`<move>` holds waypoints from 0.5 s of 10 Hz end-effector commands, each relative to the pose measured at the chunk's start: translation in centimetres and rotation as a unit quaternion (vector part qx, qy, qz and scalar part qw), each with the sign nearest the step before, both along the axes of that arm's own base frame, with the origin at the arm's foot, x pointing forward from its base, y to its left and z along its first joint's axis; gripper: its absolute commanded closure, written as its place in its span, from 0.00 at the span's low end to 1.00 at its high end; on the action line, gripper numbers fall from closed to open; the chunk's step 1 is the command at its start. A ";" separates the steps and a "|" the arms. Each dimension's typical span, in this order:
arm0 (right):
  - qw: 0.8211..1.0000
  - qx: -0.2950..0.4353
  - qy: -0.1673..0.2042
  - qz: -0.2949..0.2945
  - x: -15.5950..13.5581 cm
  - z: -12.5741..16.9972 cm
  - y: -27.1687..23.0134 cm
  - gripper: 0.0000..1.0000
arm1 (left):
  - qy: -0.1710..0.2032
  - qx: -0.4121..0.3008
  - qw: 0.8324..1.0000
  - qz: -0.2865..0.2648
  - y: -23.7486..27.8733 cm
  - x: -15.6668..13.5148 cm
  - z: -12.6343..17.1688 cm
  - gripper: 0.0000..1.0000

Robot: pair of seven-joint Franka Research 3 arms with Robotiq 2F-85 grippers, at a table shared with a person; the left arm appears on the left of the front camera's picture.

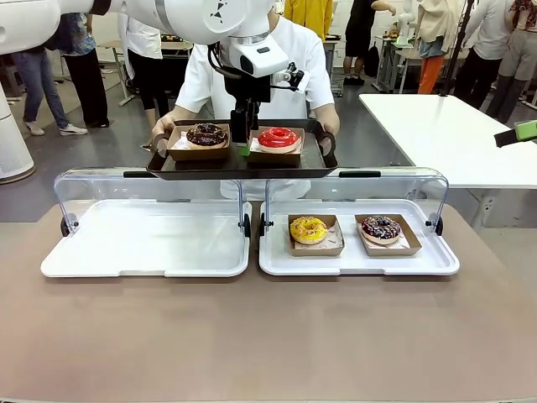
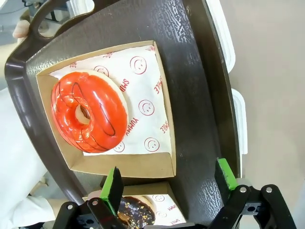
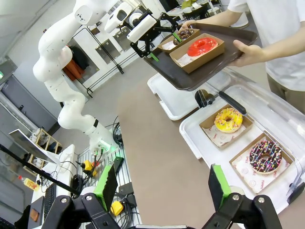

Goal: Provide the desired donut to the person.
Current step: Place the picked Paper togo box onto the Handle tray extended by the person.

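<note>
Red-glazed donut [image 1: 278, 137] sits in its cardboard box [image 2: 143, 164] on the dark tray [image 1: 239, 166] the person [image 1: 294, 59] holds at 12 o'clock, above the far edge of the tabletop [image 1: 268, 336]. Chocolate donut [image 1: 206, 134] is boxed just beside it, toward 9 o'clock. Left tool [image 1: 244, 138] hangs over the tray between the two boxes, jaws spread wide, nothing in them; in the wrist view the red donut's box lies just ahead of the fingers [image 2: 112, 183], apart from them. Right tool [image 3: 162, 183] is parked well out toward 3 o'clock, jaws apart, empty. Yellow donut [image 1: 308, 229] and sprinkled donut [image 1: 381, 227] remain in the white display tray [image 1: 359, 262] at 3 o'clock.

Looks like delivery is still under way.

Risks, as judgement: the left tool's fingers are low between the boxes, so a sideways pull-out could snag a box rim and drag it. The tray is hand-held, so any push down could tip it.
</note>
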State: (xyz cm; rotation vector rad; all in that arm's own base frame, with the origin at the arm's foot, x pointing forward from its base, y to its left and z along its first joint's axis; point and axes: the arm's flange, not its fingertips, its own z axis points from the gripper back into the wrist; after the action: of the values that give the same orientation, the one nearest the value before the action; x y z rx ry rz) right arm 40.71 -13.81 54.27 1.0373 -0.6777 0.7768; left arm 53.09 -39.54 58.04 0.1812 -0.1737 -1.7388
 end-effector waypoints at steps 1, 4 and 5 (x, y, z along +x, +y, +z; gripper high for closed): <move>1.000 0.003 -0.002 0.002 0.0 0.0 0.0 0.00 | 0.010 0.003 1.000 -0.010 -0.2 -0.6 0.6 0.00; 1.000 0.003 -0.002 0.002 0.0 0.0 0.0 0.00 | 0.113 -0.004 0.991 -0.067 7.4 -2.9 4.0 0.00; 1.000 0.003 -0.002 0.002 0.0 0.0 0.0 0.00 | 0.133 -0.010 0.988 -0.078 12.4 -3.4 5.1 0.00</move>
State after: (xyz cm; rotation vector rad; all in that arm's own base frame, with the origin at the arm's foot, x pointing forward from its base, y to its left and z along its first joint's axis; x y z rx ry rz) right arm 40.71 -13.83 54.24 1.0375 -0.6777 0.7760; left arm 50.47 -33.11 62.07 -0.0260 -0.0539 -1.8649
